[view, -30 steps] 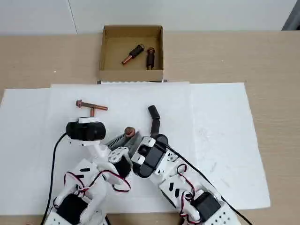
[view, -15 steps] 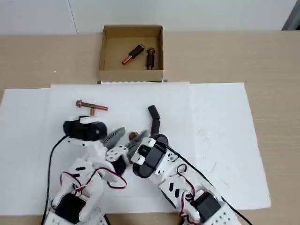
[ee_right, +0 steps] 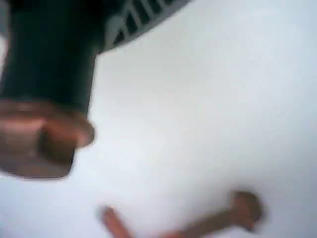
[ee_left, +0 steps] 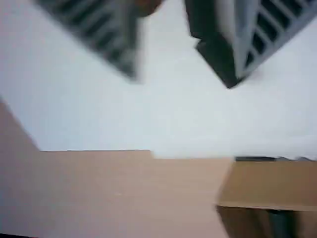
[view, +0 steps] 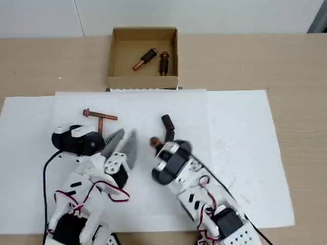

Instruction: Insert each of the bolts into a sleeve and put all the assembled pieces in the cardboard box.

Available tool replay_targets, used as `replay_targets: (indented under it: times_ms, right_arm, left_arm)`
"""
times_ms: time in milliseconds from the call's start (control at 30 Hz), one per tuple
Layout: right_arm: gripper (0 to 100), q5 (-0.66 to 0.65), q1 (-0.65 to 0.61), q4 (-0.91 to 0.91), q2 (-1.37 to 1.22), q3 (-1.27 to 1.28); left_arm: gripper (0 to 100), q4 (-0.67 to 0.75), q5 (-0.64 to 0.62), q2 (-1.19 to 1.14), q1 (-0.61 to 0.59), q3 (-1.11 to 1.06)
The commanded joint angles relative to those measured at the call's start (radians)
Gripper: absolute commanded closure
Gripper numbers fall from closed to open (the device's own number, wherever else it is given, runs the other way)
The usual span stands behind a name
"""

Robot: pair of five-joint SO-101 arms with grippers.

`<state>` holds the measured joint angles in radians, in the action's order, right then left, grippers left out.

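The right claw (view: 162, 140) seems to grip a black sleeve (ee_right: 49, 54) with bolt (ee_right: 42, 144) inside; the open left claw (view: 126, 136) is beside, loose bolts (view: 99, 116) near.

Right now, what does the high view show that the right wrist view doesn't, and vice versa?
High view, not right wrist: the cardboard box holding two assembled pieces, and the open left gripper. Right wrist, not high: how a ribbed finger lies against the black sleeve. Both: the copper bolt head at the right gripper, the loose bolts and the white paper.
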<state>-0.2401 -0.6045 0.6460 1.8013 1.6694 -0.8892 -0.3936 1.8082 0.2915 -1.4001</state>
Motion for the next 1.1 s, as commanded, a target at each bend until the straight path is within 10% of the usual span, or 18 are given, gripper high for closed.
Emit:
replay_targets:
  times_ms: [0, 333, 1067]
  right_arm:
    - [99.5, 0.041, 0.15, -0.005, 0.013, -0.012]
    - [99.5, 0.315, 0.43, 0.188, 0.007, -0.155]
    - [99.5, 0.368, 0.417, 0.15, -0.762, -0.818]
  left_arm:
    - [99, 0.009, 0.098, 0.008, -0.092, 0.035]
    - [100, 0.008, 0.273, 0.008, -0.308, -0.139]
    - [100, 0.008, 0.269, 0.008, -0.307, -0.282]
